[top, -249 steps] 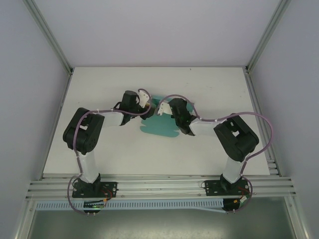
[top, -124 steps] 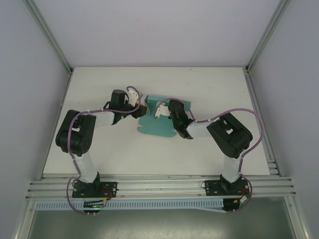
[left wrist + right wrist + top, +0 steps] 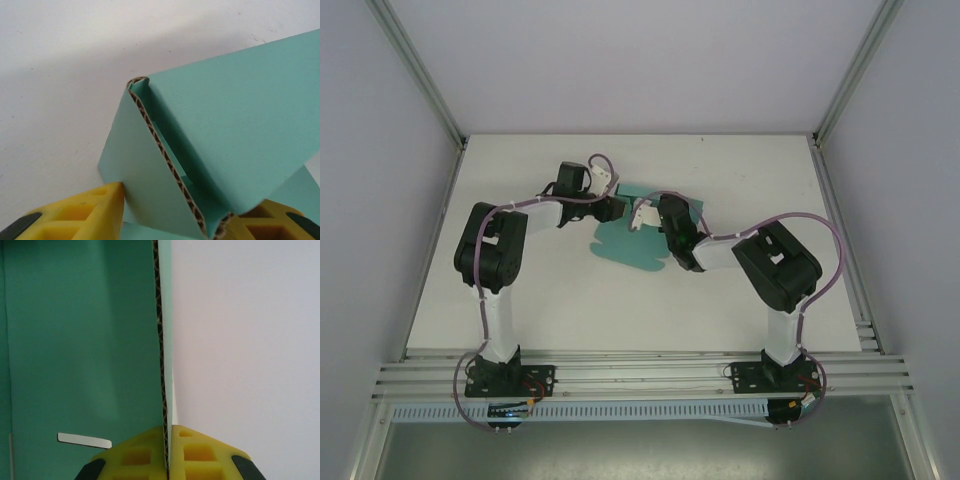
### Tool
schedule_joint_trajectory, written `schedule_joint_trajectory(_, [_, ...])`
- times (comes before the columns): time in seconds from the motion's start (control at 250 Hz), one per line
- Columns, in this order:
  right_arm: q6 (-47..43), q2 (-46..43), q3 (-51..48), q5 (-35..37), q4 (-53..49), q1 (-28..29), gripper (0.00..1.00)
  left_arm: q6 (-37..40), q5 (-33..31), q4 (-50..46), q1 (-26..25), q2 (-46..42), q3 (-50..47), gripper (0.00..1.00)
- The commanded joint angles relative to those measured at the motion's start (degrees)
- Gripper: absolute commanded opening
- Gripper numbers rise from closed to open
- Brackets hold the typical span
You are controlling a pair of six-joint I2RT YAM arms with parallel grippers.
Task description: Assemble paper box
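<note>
Fingers (image 3: 135, 457) of the right gripper (image 3: 167, 440) are pressed together on a thin upright wall of the paper box (image 3: 75, 340). The wall's corrugated edge runs straight up from the seam between the two yellow pads. Left of that pinched wall lies a broad teal panel with a narrow slit (image 3: 84, 440) just beside the left pad. Right of the pads is the bare white table (image 3: 250, 340).

At the left gripper (image 3: 172, 212), the yellow fingers (image 3: 75, 217) stand apart with a bent flap of the same card between them. The flap's two faces meet at a bend on the side farthest from the fingers. A corrugated cut edge runs diagonally from that bend down to the right-hand finger and ends against it. The left-hand finger touches the flap's outer face at its lower corner. Whether the fingers are squeezing the fold or merely flanking it cannot be told.

In the top view, the two sets of fingertips sit just beside each other over the far part of the card, the left gripper reaching in from the left and the right gripper from the right. Most of the sheet spreads flat on the table on the near side of the fingers, its wavy edge toward the arm bases. A smaller part shows beyond the right gripper's fingers.
</note>
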Motion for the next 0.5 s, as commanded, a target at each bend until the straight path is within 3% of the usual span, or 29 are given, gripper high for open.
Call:
schedule_joint_trajectory(0.0, [1.1, 3.6, -2.2, -8.6, -13.9, 1.3, 0.00, -1.2, -2.5, -1.4, 0.3, 1.4, 2.8, 0.43])
schedule_joint_trajectory(0.068, [3.1, 3.1, -1.1, -10.3, -17.0, 1.0, 0.00, -3.1, -4.7, -1.0, 0.2, 1.4, 3.5, 0.45])
schedule_joint_trajectory(0.132, [4.9, 2.6, -0.1, -12.1, -20.6, 0.8, 0.00, -3.9, -5.2, -0.1, -0.1, 1.4, 4.0, 0.56])
schedule_joint_trajectory(0.208, [5.3, 2.8, 0.8, -12.3, -22.7, 0.7, 0.00, -5.6, -7.4, 1.6, -0.5, 1.7, 5.0, 0.46])
schedule_joint_trajectory(0.308, [5.7, 3.1, 1.8, -12.5, -25.4, 0.8, 0.00, -6.4, -7.0, 2.6, -1.6, 2.9, 7.1, 0.44])
schedule_joint_trajectory(0.5, [8.4, 2.5, 3.0, -14.9, -30.2, 0.6, 0.00, -3.9, -12.2, 3.9, -4.3, 4.0, 9.5, 0.36])
